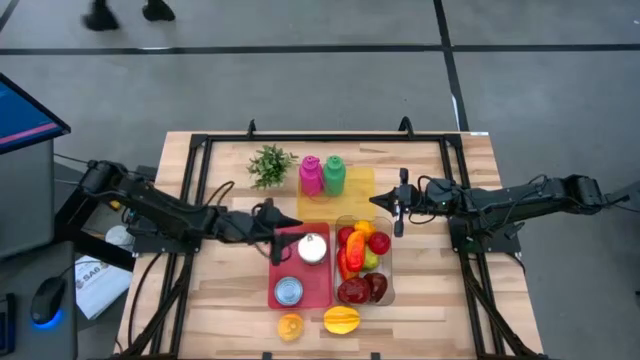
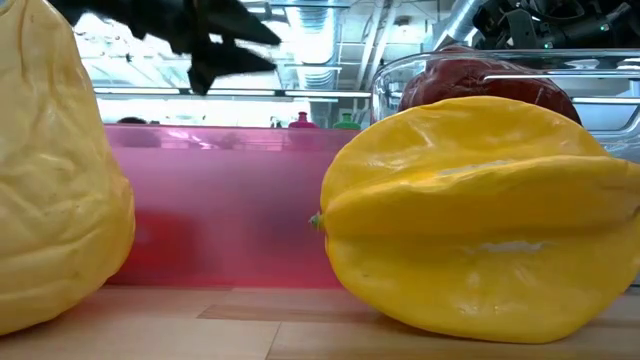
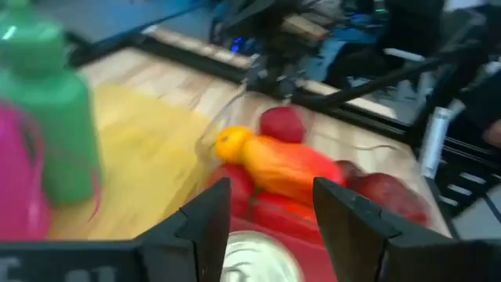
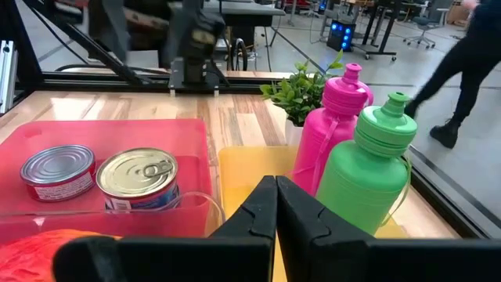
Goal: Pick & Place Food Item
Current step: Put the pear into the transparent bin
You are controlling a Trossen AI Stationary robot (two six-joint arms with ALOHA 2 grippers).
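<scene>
**A:** Starting at the left, we see the left gripper [image 1: 270, 238] hanging over the far-left corner of the translucent red plastic tray [image 1: 314, 284]. How do its fingers stand?

**B:** In its wrist view we see them parted, with nothing between them. So it is released and empty. The gold-lidded round tin can [image 1: 312, 248] lies just beneath and ahead of it, inside the tray.

**A:** We count a second tin in that tray, the silver-lidded round can [image 1: 289, 291], nearer the table's front edge and apart from the first.

**B:** Behind the tray we have the small green leafy plant [image 1: 270, 165]. Next come the pink plastic bottle [image 1: 310, 175] and the green plastic bottle [image 1: 334, 174], upright and side by side on the flat yellow mat [image 1: 360, 188].

**A:** In front of the tray, on the wooden table [image 1: 440, 310], we see the small round orange fruit [image 1: 290, 326] and beside it the ridged yellow starfruit [image 1: 342, 320].

**B:** Just right of the tray stands the clear plastic bin [image 1: 391, 262], filled with red, orange and yellow produce.

**A:** And the right gripper [image 1: 398, 208]?

**B:** We find it beside the mat's right edge, behind the bin, clenched tight on nothing.
</scene>
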